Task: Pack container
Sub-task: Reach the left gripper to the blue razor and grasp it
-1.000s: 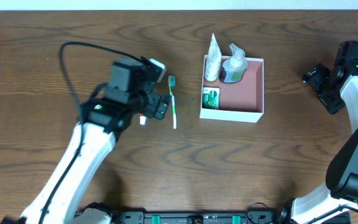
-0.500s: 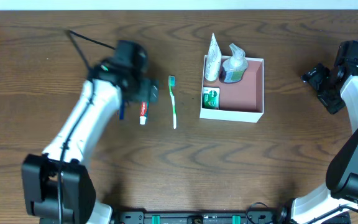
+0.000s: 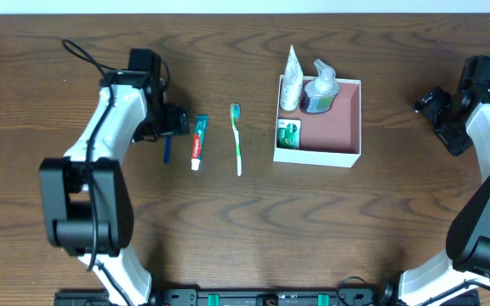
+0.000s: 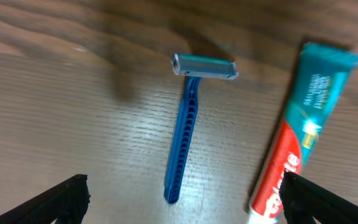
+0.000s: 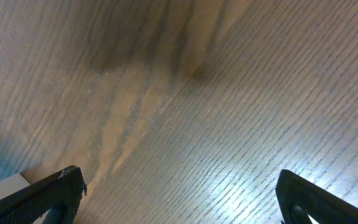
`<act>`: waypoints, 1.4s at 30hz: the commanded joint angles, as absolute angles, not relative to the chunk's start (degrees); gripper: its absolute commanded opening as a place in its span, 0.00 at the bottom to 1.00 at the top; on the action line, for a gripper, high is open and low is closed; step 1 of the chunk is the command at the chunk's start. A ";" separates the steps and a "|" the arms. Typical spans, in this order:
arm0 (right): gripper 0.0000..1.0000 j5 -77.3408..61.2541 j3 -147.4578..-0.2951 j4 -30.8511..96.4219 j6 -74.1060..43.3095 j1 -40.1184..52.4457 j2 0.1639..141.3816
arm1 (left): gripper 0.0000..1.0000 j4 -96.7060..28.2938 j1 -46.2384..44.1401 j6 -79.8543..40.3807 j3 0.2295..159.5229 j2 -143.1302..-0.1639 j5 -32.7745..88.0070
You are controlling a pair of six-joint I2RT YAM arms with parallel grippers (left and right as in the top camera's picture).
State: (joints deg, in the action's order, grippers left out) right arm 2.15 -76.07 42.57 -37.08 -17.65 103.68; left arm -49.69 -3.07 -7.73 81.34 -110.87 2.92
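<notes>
Overhead view of a dark wood bench w/ two white arms. The container, a square white-walled box w/ a pink floor, is seen right of centre. A white tube, a pump bottle and a small green carton are crowded along its far and left sides, and the rest of its floor is bare.

The left end effector is released w/ nothing held. In its wrist view the razor is framed btwn its wide-spread fingers. The right end effector is likewise spread and unloaded, and is parked well right of the container.

Three items are left out on the bench: toothpaste, toothbrush and a blue razor, the last just beside the toothpaste.

Risks, as judged:
- The razor lies flat and thin, so fingertips may be scraped on the bench or closed w/o purchase.
- The toothpaste may be nudged by one finger, given how near it lies.
- At drop-off, the tube and bottle may be knocked if a load is lowered too near them.
</notes>
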 commanded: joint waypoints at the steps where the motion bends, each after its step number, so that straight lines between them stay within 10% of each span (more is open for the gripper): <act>1: 0.99 2.79 -76.01 42.61 -37.89 -17.63 103.94 | 0.98 -49.89 -3.22 -7.20 81.12 -113.89 3.01; 20: 0.99 2.79 -76.01 42.61 -37.89 -17.63 103.94 | 0.98 -49.10 -3.18 -7.33 81.12 -120.55 3.01; 29: 0.99 2.79 -76.01 42.61 -37.89 -17.63 103.94 | 0.29 -48.66 -3.18 -7.33 81.12 -120.55 2.98; 42: 0.99 2.79 -76.01 42.61 -37.89 -17.63 103.94 | 0.07 -49.10 -3.18 -7.40 82.11 -120.40 3.01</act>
